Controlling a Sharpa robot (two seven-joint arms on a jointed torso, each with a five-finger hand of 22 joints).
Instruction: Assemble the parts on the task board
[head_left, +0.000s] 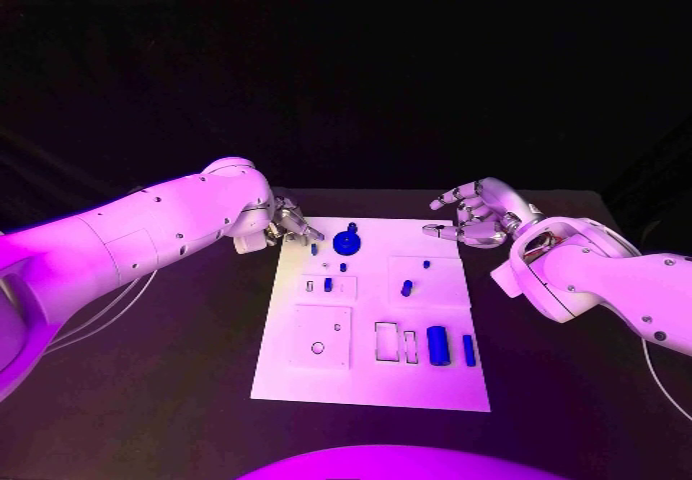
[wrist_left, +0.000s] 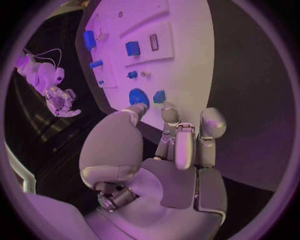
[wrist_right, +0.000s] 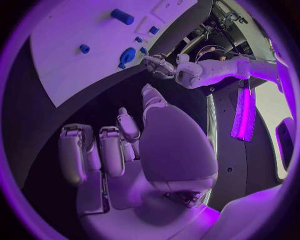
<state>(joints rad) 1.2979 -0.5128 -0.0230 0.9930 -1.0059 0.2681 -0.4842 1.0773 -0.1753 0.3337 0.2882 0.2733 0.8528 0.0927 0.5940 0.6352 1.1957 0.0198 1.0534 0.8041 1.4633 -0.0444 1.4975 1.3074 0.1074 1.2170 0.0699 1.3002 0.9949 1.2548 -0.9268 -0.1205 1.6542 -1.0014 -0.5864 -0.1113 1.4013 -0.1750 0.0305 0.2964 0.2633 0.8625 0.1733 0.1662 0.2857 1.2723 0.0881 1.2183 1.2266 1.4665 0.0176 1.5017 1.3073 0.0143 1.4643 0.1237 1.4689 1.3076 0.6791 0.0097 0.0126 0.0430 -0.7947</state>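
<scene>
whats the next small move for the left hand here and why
Probably ease the left robot hand a little toward the small blue piece by its fingertips and close on it. The hand holds nothing and hovers at the board's far left corner, with that part the nearest piece. The right robot hand hangs open, off the board.

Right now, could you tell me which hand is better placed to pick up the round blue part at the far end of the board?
Left. The left hand hovers beside the round blue part, while the right hand hangs off the task board.
</scene>
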